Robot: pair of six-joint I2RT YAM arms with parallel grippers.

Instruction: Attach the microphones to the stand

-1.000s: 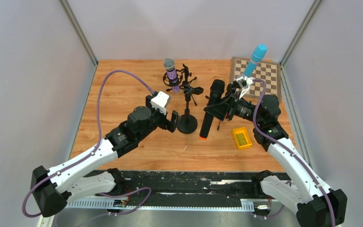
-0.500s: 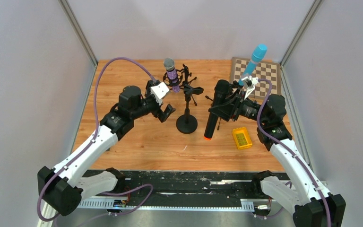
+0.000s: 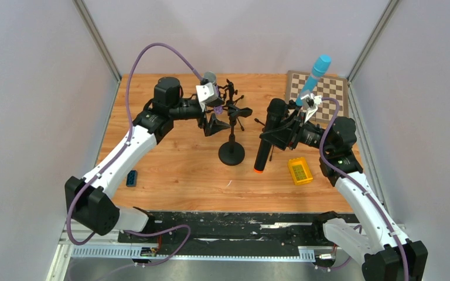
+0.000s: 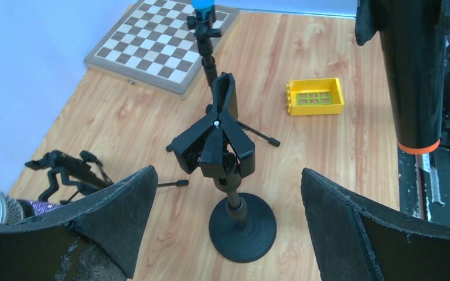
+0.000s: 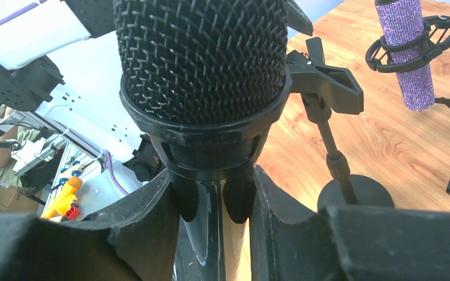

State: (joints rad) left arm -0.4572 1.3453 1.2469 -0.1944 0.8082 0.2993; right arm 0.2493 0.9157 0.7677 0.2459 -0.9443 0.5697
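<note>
My right gripper (image 3: 282, 132) is shut on the black microphone (image 3: 266, 137), just below its mesh head (image 5: 202, 64). The microphone hangs nearly upright, its orange end ring (image 3: 258, 171) well above the table, right of the round-based stand (image 3: 232, 153). The stand's clip (image 4: 214, 146) holds nothing. My left gripper (image 3: 214, 124) stands open just left of that clip, with nothing between its fingers (image 4: 123, 205). The glittery purple microphone (image 5: 410, 52) sits in a shock mount on a tripod behind, partly hidden in the top view. The light-blue microphone (image 3: 316, 73) stands clipped on a small stand at the back right.
A chessboard (image 3: 328, 96) lies at the back right corner behind the light-blue microphone's stand. A yellow brick (image 3: 299, 171) rests on the table right of the black microphone. A small dark-blue object (image 3: 131, 178) lies near the left front edge.
My left arm has swung away from the stand's base, back and up beside the clip and purple microphone. The right gripper shifted the black microphone slightly right, then held still.
</note>
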